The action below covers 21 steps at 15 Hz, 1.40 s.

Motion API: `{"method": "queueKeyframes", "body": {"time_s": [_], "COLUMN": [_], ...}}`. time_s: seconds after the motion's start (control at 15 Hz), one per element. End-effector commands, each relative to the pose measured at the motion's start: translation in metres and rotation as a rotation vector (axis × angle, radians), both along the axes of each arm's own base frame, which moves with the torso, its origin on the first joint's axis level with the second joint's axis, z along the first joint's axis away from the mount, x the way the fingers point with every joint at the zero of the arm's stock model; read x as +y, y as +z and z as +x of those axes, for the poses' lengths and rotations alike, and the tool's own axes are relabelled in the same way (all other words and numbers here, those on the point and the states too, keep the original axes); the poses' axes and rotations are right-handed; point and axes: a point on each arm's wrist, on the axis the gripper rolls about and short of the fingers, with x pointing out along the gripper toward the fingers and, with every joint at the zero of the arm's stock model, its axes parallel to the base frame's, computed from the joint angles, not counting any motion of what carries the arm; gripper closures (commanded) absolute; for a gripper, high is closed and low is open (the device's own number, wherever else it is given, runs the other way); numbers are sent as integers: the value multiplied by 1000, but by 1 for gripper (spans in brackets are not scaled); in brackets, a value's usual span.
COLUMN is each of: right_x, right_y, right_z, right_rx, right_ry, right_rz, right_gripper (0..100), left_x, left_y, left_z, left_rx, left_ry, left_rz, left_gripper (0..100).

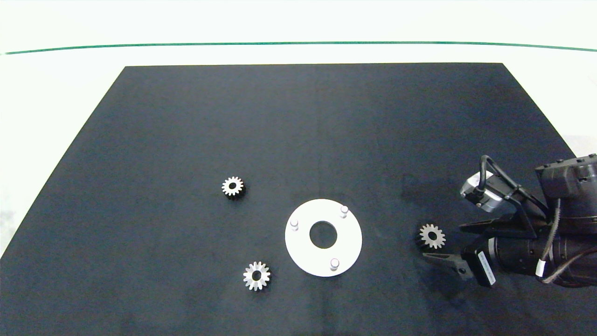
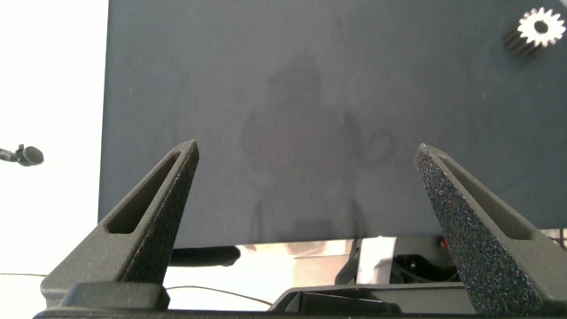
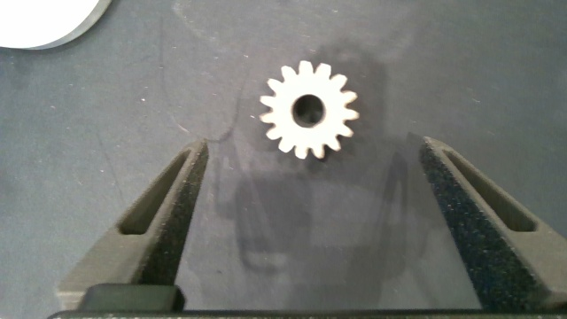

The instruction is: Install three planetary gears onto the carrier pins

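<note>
— While three gears [image 1: 232, 187] [image 1: 256, 275] [image 1: 432, 235] lie flat on the black table [image 1: 186, 116] around the white disc [image 1: 298, 249], where's the right pincer [image 1: 440, 242]?
— Beside the right gear, wide open, empty. It should come down straight around the teeth and squeeze gently. The left pincer [image 2: 306, 190] waits open too.

You have three planetary gears lying on the black mat: one [image 1: 232, 187] to the far left of the white disc [image 1: 303, 247], one [image 1: 256, 276] at its near left, and one [image 1: 432, 235] to its right. You have one disc, and on it you can count three carrier pins [image 1: 344, 210], [image 1: 294, 224], [image 1: 334, 263], set in a triangle around its single centre hole. Only one arm shows from above, with one gripper [image 1: 440, 242].
</note>
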Motion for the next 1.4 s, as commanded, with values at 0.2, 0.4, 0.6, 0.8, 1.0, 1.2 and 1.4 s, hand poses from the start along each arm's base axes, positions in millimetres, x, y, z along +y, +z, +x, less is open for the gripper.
{"method": "queueKeyframes", "body": {"time_s": [0.2,0.4,0.6,0.8,1.0,1.2,1.4], "right_x": [5,6,8,10,10,10,10], "right_y": [-4,-4,-5,-5,-2,-3,-5], "right_z": [7,10,14,19,20,20,20], "right_rx": [16,14,22,16,-1,2,9], "right_ry": [7,5,4,7,4,4,7], "right_rz": [-14,-14,-15,-14,-8,-8,-12], "right_gripper": [12,18,24,30,36,42,48], "left_x": [0,0,1,1,1,1,1], "left_y": [-1,1,1,1,2,2,3], "left_z": [-1,-2,-2,-2,-3,-3,-3], "left_rx": [0,-6,-6,-8,-14,-15,-18], "left_ry": [0,-7,-10,-12,-13,-15,-15], "left_rz": [8,7,6,6,5,4,4], "left_gripper": [0,0,0,0,0,0,0]}}
